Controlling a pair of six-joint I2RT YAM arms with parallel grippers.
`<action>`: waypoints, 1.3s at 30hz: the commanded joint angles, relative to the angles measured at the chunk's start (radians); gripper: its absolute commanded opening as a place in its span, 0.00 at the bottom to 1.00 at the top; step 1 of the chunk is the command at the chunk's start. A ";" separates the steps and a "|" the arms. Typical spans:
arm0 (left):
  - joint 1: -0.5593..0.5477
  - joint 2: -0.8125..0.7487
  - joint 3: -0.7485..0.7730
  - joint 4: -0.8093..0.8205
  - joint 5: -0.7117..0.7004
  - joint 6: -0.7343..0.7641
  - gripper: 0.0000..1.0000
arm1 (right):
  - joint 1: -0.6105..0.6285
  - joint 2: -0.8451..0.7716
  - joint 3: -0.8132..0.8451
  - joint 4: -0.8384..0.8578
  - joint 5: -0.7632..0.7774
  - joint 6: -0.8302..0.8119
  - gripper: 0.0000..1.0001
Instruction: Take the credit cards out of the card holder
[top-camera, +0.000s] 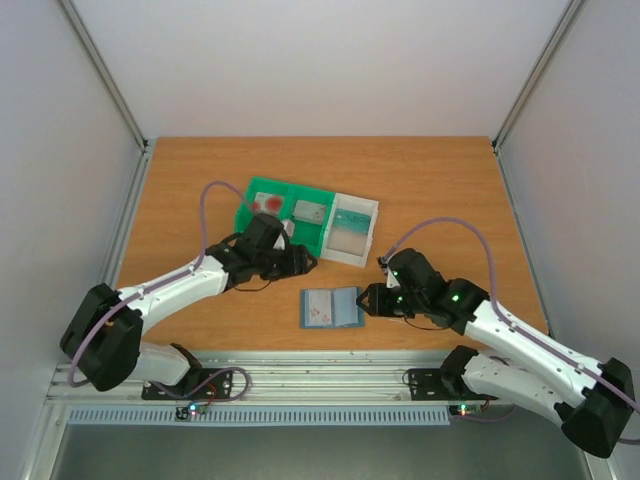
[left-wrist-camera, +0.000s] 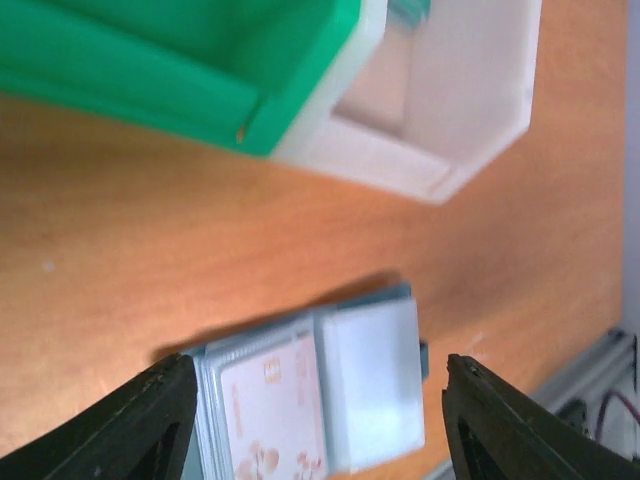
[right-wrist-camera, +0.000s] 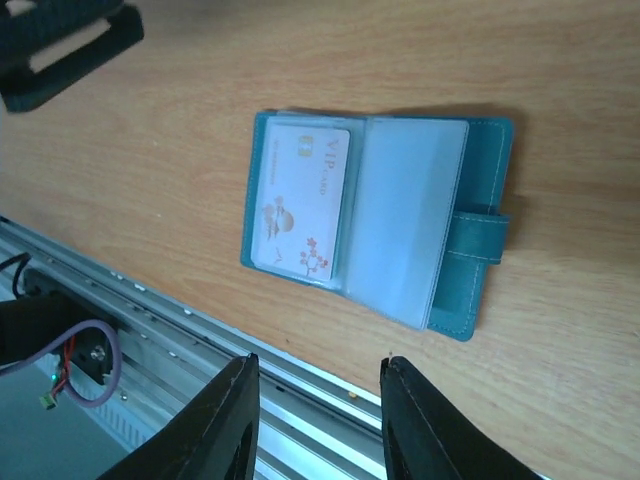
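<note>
The card holder (top-camera: 331, 308) lies open on the table, a dark teal wallet with grey-blue pockets. A white and pink credit card (right-wrist-camera: 300, 200) sits in its left pocket; the right pocket (right-wrist-camera: 405, 225) looks clear. My left gripper (top-camera: 303, 262) hovers open just behind the holder (left-wrist-camera: 340, 385), with that card (left-wrist-camera: 272, 410) showing between its fingers from above. My right gripper (top-camera: 366, 299) is at the holder's right edge, open with nothing between its fingers (right-wrist-camera: 228, 420), over the table. The holder (right-wrist-camera: 375, 220) lies beyond its tips.
A green and white bin tray (top-camera: 262, 186) stands behind the holder, its corner close to my left gripper (left-wrist-camera: 470, 110). In it lie a pink-red card (top-camera: 268, 204), a grey card (top-camera: 310, 211) and a teal card (top-camera: 352, 216). A metal rail (right-wrist-camera: 300, 385) runs along the near edge.
</note>
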 joint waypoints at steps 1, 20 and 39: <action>-0.014 -0.066 -0.112 0.154 0.167 0.026 0.67 | 0.008 0.089 -0.035 0.126 -0.048 0.017 0.35; -0.064 0.077 -0.290 0.447 0.280 -0.060 0.29 | 0.085 0.491 -0.027 0.394 -0.012 0.027 0.19; -0.064 0.088 -0.352 0.449 0.242 -0.072 0.14 | 0.091 0.629 -0.006 0.463 -0.008 0.051 0.17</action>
